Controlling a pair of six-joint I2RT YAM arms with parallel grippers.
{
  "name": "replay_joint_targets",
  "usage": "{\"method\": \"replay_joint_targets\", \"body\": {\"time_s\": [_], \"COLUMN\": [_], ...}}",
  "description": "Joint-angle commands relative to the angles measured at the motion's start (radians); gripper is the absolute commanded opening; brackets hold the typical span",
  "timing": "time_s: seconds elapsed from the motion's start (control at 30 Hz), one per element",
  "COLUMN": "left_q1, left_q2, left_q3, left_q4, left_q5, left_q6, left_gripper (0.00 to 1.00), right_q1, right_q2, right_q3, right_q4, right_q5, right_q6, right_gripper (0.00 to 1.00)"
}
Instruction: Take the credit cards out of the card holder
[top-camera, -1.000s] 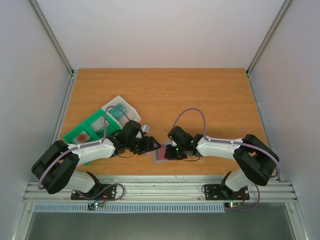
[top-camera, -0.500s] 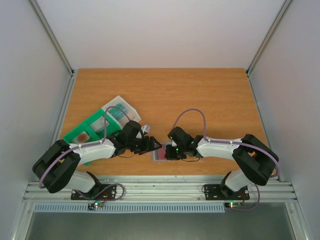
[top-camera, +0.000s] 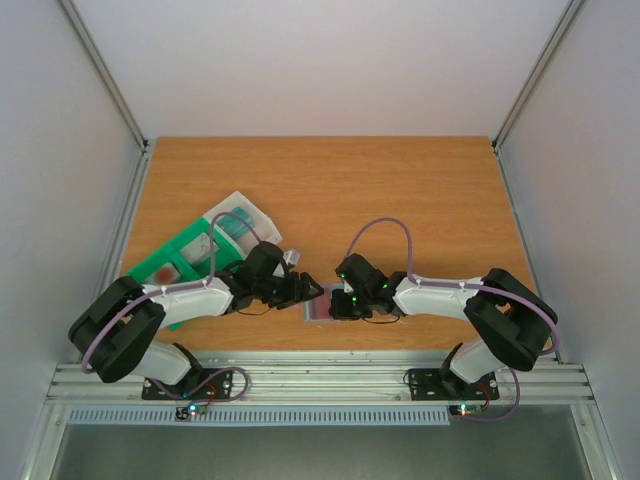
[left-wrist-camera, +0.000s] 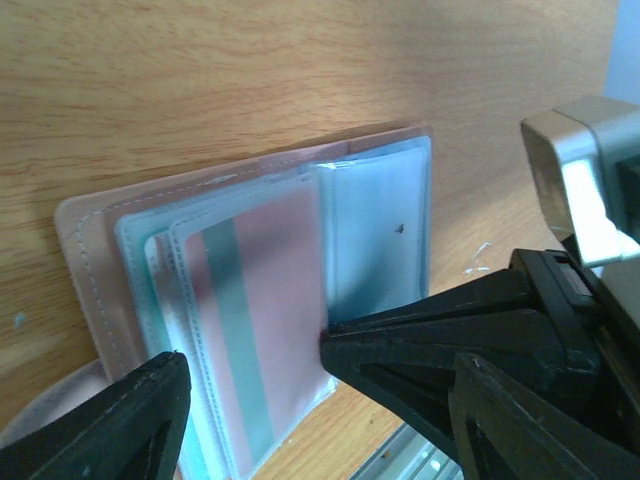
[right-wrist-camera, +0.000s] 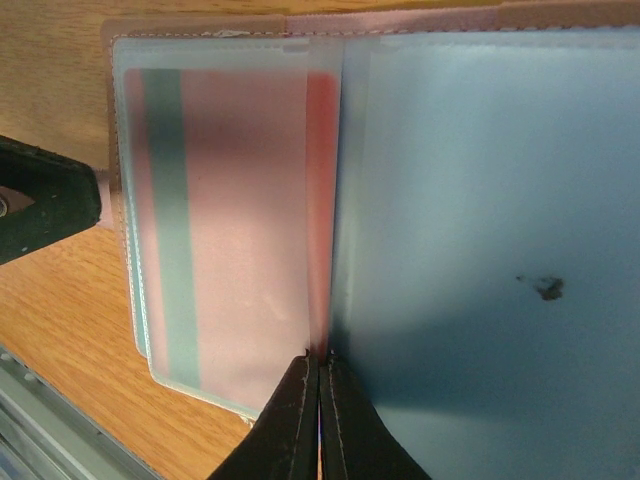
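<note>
The card holder (top-camera: 318, 307) lies open on the table near the front edge, with a pink-grey cover (left-wrist-camera: 85, 235) and frosted clear sleeves. A pink credit card (right-wrist-camera: 240, 220) with a teal stripe sits in the left sleeve, and its bare red edge (right-wrist-camera: 322, 200) shows at the sleeve mouth. It also shows in the left wrist view (left-wrist-camera: 270, 300). My right gripper (right-wrist-camera: 318, 362) is shut, pinching that thin card edge at the fold; it shows in the top view (top-camera: 335, 304) too. My left gripper (left-wrist-camera: 315, 378) is open, its fingers astride the holder's near end (top-camera: 312, 294).
A green compartment tray (top-camera: 165, 265) and a clear plastic box (top-camera: 240, 222) with a teal block lie at the left, behind my left arm. The table's front edge and metal rail (top-camera: 320, 372) run just below the holder.
My left gripper has crept slightly right, toward the holder. The holder has hardly moved. My right gripper has just shut at the fold.
</note>
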Motion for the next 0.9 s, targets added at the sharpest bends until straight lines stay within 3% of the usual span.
{"method": "replay_joint_targets", "body": {"time_s": [0.0, 0.2, 0.87], "left_q1": [0.001, 0.001, 0.002], "left_q2": [0.031, 0.040, 0.090], "left_q3": [0.029, 0.051, 0.047], "left_q4": [0.040, 0.007, 0.093], "left_q5": [-0.026, -0.072, -0.012], "left_q6": [0.028, 0.044, 0.013], "left_gripper": [0.72, 0.74, 0.74], "right_q1": [0.000, -0.001, -0.001], "right_q2": [0.013, 0.011, 0.009], "right_q3": [-0.025, -0.027, -0.029], "right_q4": [-0.028, -0.028, -0.024], "right_q5": [0.025, 0.027, 0.026], "right_q6": [0.006, 0.003, 0.000], "right_gripper": [0.03, 0.03, 0.03]}}
